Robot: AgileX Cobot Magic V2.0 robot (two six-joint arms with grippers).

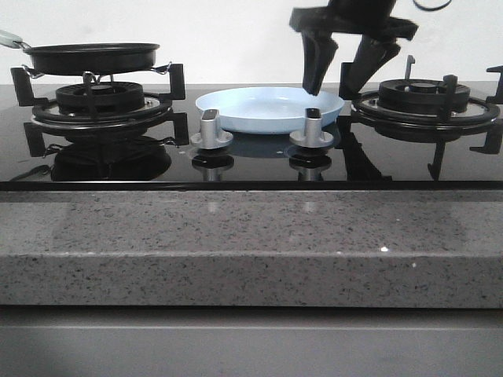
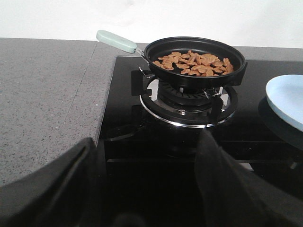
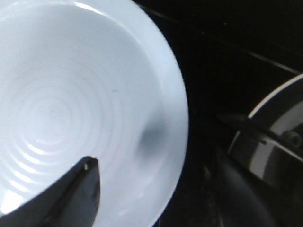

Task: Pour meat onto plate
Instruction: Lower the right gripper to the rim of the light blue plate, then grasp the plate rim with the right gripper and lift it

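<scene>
Meat [image 2: 194, 64], a shallow heap of small tan and light-brown irregular chunks, lies in a black frying pan [image 2: 195, 66] with a pale green handle [image 2: 116, 41]. The pan sits on the left burner grate [image 2: 182, 97] of a glossy black glass cooktop [image 1: 251, 169]. The pieces are spread across the pan's floor, thicker toward the far side.

The plate [image 1: 269, 108], wide, shallow, round and pale blue with a smooth raised rim, rests on the cooktop between the two burners, behind two silver control knobs [image 1: 211, 129]. It holds nothing; faint concentric rings show on its inner surface.

The right gripper [image 1: 343, 69] hangs just above the plate's right edge, its dark fingers spread apart and gripping nothing. One finger is over the plate and the other is outside its rim. The left gripper [image 2: 142, 189] appears only in its own wrist view, fingers parted and empty, well short of the pan.

A speckled grey stone counter [image 1: 251, 236] surrounds the cooktop.
</scene>
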